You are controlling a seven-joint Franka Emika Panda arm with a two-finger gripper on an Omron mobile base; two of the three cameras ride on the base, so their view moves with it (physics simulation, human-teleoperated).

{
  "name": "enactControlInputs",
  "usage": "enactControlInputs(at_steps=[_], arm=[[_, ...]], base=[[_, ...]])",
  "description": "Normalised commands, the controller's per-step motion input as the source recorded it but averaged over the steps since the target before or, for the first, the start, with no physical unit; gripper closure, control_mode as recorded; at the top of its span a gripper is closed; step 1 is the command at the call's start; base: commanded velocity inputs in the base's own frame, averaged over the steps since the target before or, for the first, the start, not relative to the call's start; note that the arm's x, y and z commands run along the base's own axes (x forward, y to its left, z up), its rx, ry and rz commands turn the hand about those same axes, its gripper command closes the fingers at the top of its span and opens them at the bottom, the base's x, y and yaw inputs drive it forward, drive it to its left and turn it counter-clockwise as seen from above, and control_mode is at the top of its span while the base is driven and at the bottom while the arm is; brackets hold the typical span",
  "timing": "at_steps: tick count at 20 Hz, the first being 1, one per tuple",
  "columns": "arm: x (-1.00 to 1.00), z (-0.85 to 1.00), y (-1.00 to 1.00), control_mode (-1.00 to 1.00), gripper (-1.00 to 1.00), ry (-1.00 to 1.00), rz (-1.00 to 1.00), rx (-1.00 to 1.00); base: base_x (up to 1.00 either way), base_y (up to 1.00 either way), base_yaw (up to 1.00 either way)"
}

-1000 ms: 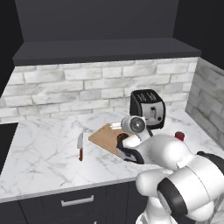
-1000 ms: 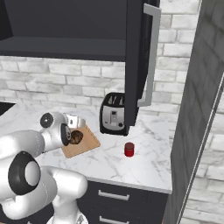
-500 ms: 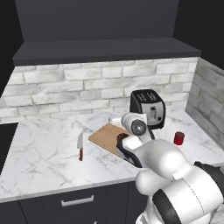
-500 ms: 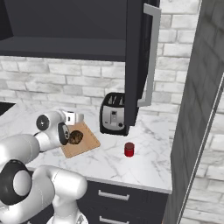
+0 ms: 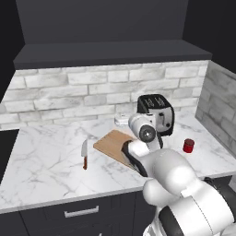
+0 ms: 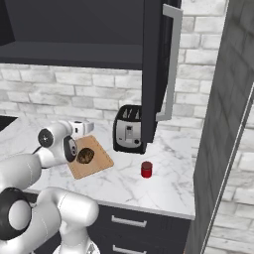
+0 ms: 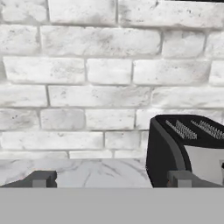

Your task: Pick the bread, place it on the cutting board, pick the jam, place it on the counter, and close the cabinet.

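On the cutting board (image 6: 90,158), near its middle, lies the bread (image 6: 85,156), a dark lumpy loaf, so this first part of the task looks done. The board itself rests flat on the counter (image 5: 41,161), just in front of the black toaster (image 5: 156,113), and a red-handled knife (image 5: 85,155) lies beside its left edge, apart from it.

The gripper (image 7: 109,178) is released: in the hand view its two dark fingertips (image 7: 40,178) stand wide apart with nothing between them. The camera on the hand looks level at the brick wall (image 7: 87,78) and at the toaster, which suggests the hand is raised above the board and turned away from the loaf, probably to leave it undisturbed.

The jam (image 6: 146,169), a small red jar, already stands upright on the marble to the right of the toaster, well apart from the board. It seems that this step is also finished.

The cabinet (image 6: 158,64) door stands open, edge-on toward the room, its long silver handle (image 6: 170,64) facing outward. Closing it is likely what remains, and the arm must reach up and to the right for that.
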Motion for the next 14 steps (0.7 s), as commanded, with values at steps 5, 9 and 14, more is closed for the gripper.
enactControlInputs(at_steps=[5,9,14], arm=[[-0.05,0.49,-0.03,-1.0,-1.0,-0.07,0.0,0.0],[-0.19,0.43,-0.07,-1.0,-1.0,-0.07,0.0,0.0],[-0.24,0.33,-0.12,-1.0,-1.0,-0.03,0.01,0.0]], base=[[0.0,0.0,0.0],[0.0,0.0,0.0],[0.0,0.0,0.0]])
